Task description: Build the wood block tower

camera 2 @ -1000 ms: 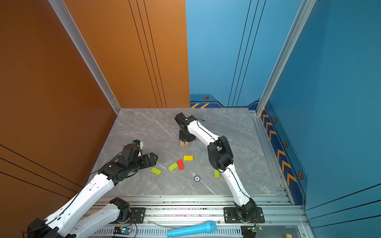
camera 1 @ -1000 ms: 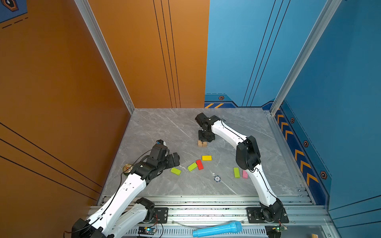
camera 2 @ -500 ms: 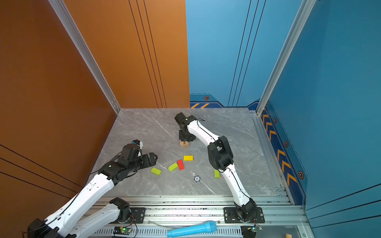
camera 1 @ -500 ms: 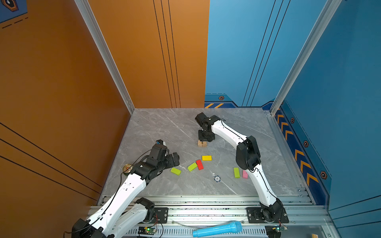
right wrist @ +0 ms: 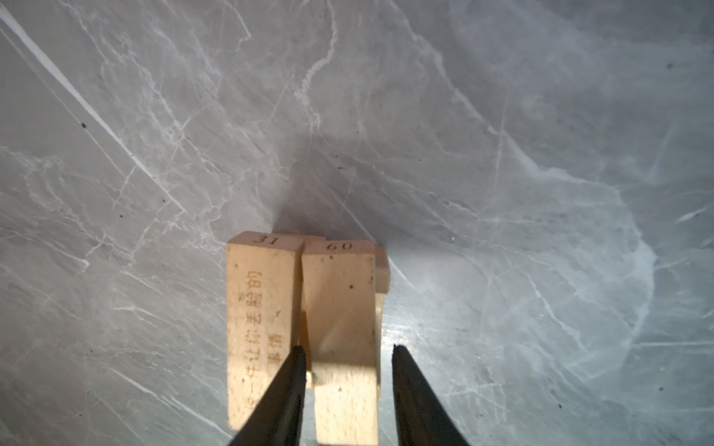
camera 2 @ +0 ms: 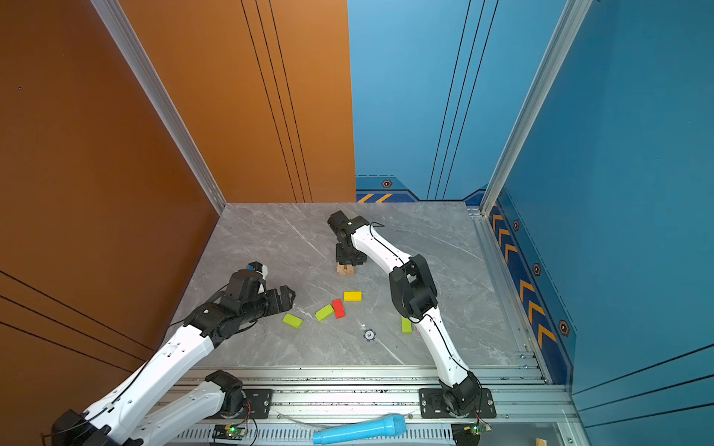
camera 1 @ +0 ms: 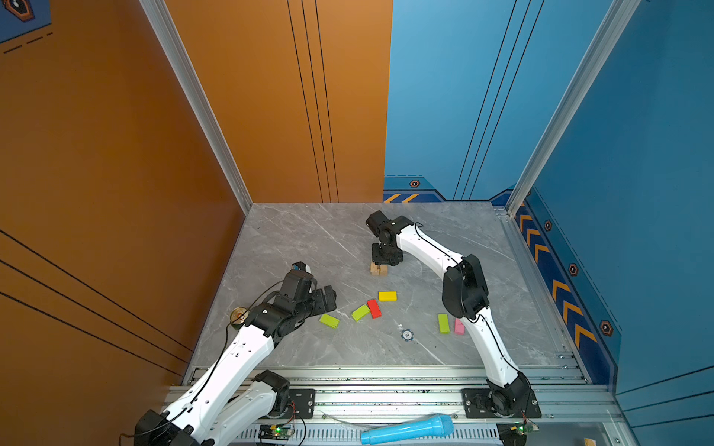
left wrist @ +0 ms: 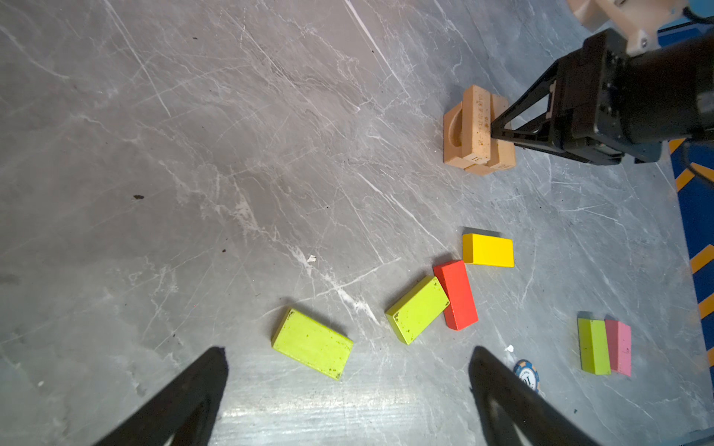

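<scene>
Both top views look down from high in front on the grey marbled worktop (camera 1: 309, 239); close wrist views share the tan wooden block tower (left wrist: 477, 131).

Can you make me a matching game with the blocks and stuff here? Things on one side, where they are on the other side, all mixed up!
Things:
1. tan blocks
2. pink block
3. yellow block
4. blue microphone

Places:
A. off the marble table
B. side by side with a lime green block
C. under the right gripper
D. next to the red block

Pairs: 1-C, 2-B, 3-D, 4-A.
</scene>
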